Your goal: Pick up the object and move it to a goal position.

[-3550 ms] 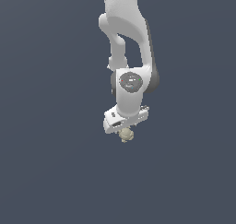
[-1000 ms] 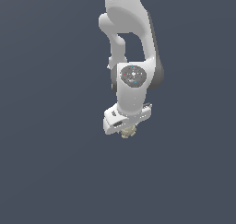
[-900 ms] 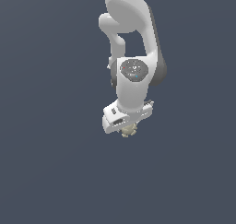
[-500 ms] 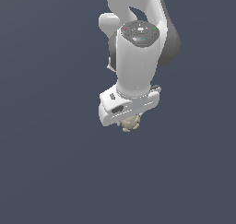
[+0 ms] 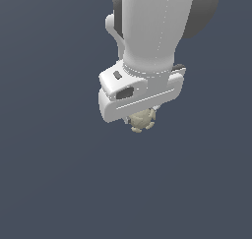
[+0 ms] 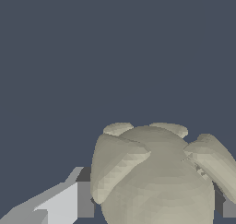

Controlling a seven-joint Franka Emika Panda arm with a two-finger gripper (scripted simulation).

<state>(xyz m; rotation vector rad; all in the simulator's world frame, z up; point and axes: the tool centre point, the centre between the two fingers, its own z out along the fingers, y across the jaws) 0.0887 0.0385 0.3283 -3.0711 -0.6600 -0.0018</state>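
The object is a small lumpy beige-tan blob with rounded knobs. In the exterior view it hangs just under my white gripper, held up in the air against the plain dark grey-blue background. The fingers are mostly hidden behind the hand's body. In the wrist view the object fills the near part of the picture, pressed between the jaws, with one grey-white finger showing beside it. The gripper is shut on the object.
The white arm fills the upper part of the exterior view, very near the camera. Plain dark grey-blue ground lies all around; no other object shows.
The arm and gripper with the object have come much nearer to the exterior camera and now look far larger. The object stays held in the gripper.
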